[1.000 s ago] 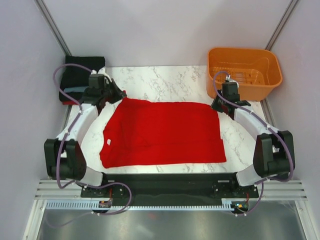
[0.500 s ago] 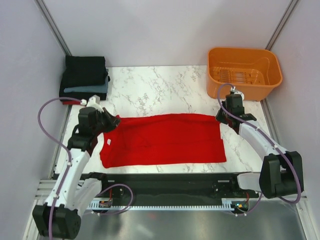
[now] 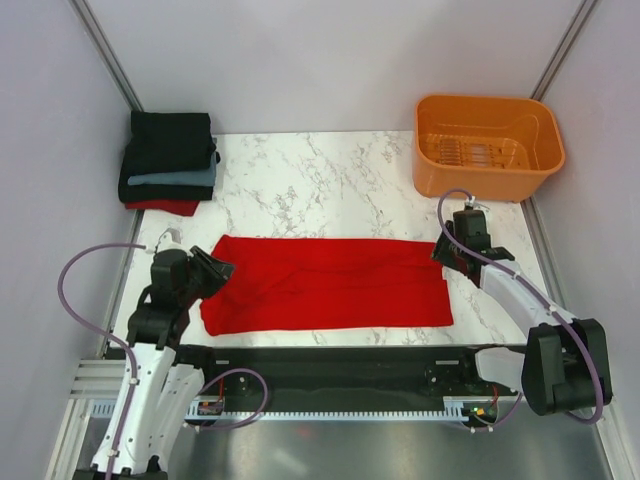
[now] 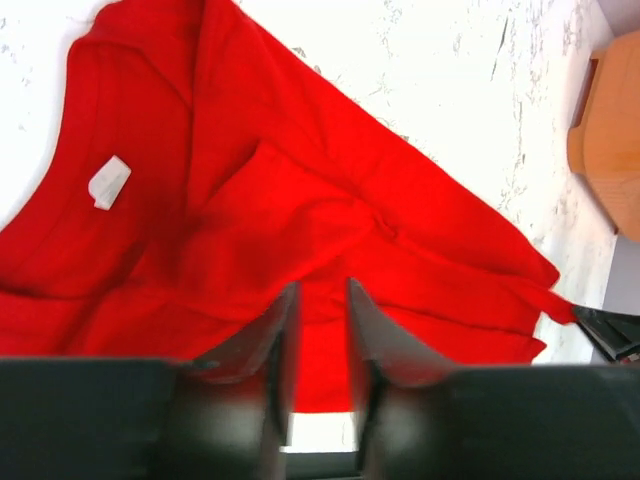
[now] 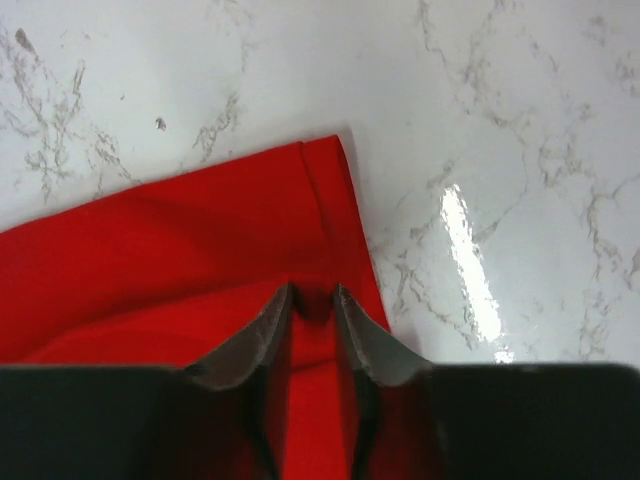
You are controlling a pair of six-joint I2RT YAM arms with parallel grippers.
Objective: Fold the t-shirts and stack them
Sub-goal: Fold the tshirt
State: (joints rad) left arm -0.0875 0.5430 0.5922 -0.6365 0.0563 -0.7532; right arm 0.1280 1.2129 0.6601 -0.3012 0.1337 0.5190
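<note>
The bright red t-shirt (image 3: 330, 285) lies on the marble table (image 3: 330, 175) folded lengthwise into a long band, with its white label (image 4: 108, 182) showing at the neck end. My left gripper (image 3: 222, 270) sits at the band's left end; in the left wrist view its jaws (image 4: 322, 288) stand slightly apart over the red cloth (image 4: 250, 200), gripping nothing. My right gripper (image 3: 441, 250) is at the band's far right corner, its jaws (image 5: 313, 290) also slightly apart above the hem (image 5: 200, 230). A stack of folded t-shirts (image 3: 168, 170), black, slate-blue and red, rests at the far left corner.
An orange plastic basket (image 3: 490, 100) stands at the far right corner; its side shows in the left wrist view (image 4: 605, 140). Bare marble lies between the stack and the basket. Grey walls close in the table on three sides.
Both arms drew the shirt's far edge toward the near side, folding it into a narrower band. Both grippers, shut on the cloth before, now have their jaws parted.
</note>
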